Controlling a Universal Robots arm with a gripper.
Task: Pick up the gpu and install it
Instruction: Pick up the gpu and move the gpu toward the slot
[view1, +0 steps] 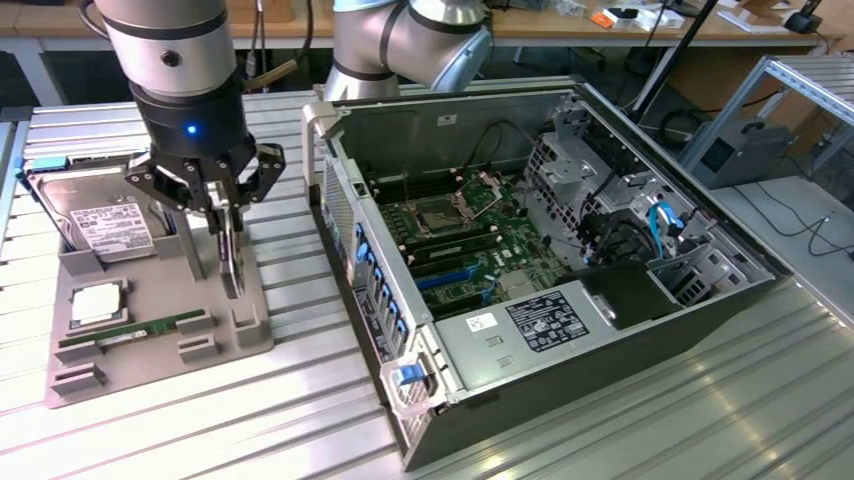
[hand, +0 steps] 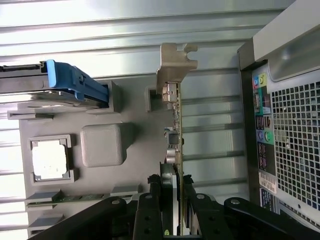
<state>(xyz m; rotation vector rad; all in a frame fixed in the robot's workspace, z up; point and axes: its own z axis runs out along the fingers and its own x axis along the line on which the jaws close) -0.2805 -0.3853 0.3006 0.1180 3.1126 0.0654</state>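
The gpu (view1: 232, 262) is a thin dark card standing on edge over the grey holder tray (view1: 200, 350), near the tray's edge toward the computer case. Its pale tan end bracket (hand: 176, 65) points away from the wrist camera. My gripper (view1: 220, 215) comes down from above, and its black fingers (hand: 167, 200) press against both flat sides of the card's (hand: 176, 125) upper edge. Whether the card's lower edge still sits in the tray's slot I cannot tell. The open computer case (view1: 534, 260) lies at the exterior view's right with its motherboard (view1: 461, 250) exposed.
On the tray (hand: 135, 150) also sit a silver hard drive (view1: 100, 225) with a blue clip (hand: 75, 82), a square processor (view1: 96, 302) and a slim green memory stick (view1: 134, 330). The case's rear panel (hand: 290, 130) is close beside the card. The table is ribbed metal.
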